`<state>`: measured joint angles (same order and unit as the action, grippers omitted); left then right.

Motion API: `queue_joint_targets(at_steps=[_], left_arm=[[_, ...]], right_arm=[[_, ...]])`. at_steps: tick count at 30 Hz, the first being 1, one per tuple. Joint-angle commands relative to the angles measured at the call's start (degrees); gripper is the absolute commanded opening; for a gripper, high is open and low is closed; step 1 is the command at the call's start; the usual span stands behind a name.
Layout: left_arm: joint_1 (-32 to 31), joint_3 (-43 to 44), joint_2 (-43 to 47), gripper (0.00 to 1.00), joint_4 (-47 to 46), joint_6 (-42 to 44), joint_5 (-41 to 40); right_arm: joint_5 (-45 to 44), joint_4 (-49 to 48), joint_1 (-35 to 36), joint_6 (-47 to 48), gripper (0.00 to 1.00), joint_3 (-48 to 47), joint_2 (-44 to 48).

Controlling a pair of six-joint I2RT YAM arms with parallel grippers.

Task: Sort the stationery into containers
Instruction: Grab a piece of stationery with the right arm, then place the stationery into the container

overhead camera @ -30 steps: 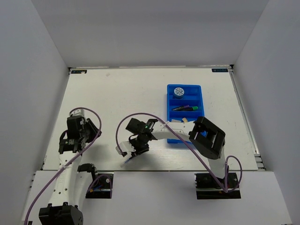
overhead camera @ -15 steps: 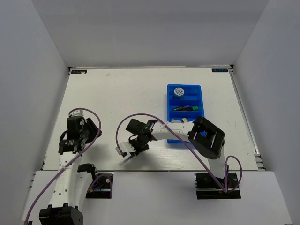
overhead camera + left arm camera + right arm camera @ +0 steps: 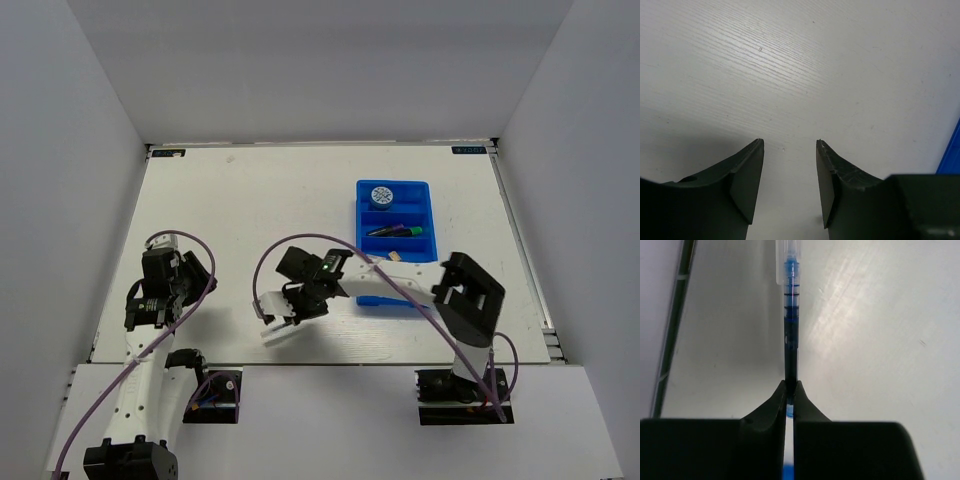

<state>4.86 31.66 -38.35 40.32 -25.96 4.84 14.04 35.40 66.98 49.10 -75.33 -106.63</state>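
My right gripper [image 3: 292,316] is shut on a dark-blue pen [image 3: 790,335] with a clear white cap [image 3: 274,331], held just above the table near its front edge, left of the blue tray [image 3: 361,240]. In the right wrist view the jaws [image 3: 790,386] pinch the pen's rear end and its cap points away. The tray holds a round blue-white disc [image 3: 380,195], highlighters [image 3: 396,230] and erasers [image 3: 390,256] in separate compartments. My left gripper [image 3: 192,272] is open and empty over bare table [image 3: 789,150] at the left.
The table's front edge runs as a dark strip [image 3: 676,320] close to the held pen. A corner of the blue tray [image 3: 953,150] shows at the right of the left wrist view. White walls enclose the table.
My right gripper has risen slightly and turned with the pen in it, and the right arm's elbow has swung to the right. The left arm has not moved.
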Motion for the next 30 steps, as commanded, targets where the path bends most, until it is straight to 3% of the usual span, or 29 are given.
queue_joint_targets(at_steps=[1, 5, 8, 13, 21, 30], left_arm=[[0.2, 1.2, 0.6, 0.57, 0.1, 0.3, -1.0], [0.2, 1.3, 0.6, 0.57, 0.0, 0.2, -0.9], [0.3, 1.2, 0.6, 0.57, -0.1, 0.2, -0.4], [0.3, 1.1, -0.2, 0.57, -0.3, 0.3, 0.8], [0.3, 0.9, -1.0, 0.57, -0.9, 0.5, 1.6], [0.4, 0.9, -1.9, 0.58, -0.9, 0.5, 2.2]], right_arm=[[-2.7, 3.6, -0.3, -4.1, 0.00, -3.6, 10.5], [-9.0, 6.1, -0.9, -5.7, 0.00, -1.4, 18.5], [-18.9, 3.8, -2.5, -5.9, 0.00, 4.9, 26.3], [-29.7, 2.5, -10.8, -2.1, 0.00, 14.0, 36.1], [-32.0, 0.9, -22.1, 0.9, 0.00, 24.9, 46.7], [-24.7, 6.1, -26.6, 6.4, 0.00, 31.1, 51.1]])
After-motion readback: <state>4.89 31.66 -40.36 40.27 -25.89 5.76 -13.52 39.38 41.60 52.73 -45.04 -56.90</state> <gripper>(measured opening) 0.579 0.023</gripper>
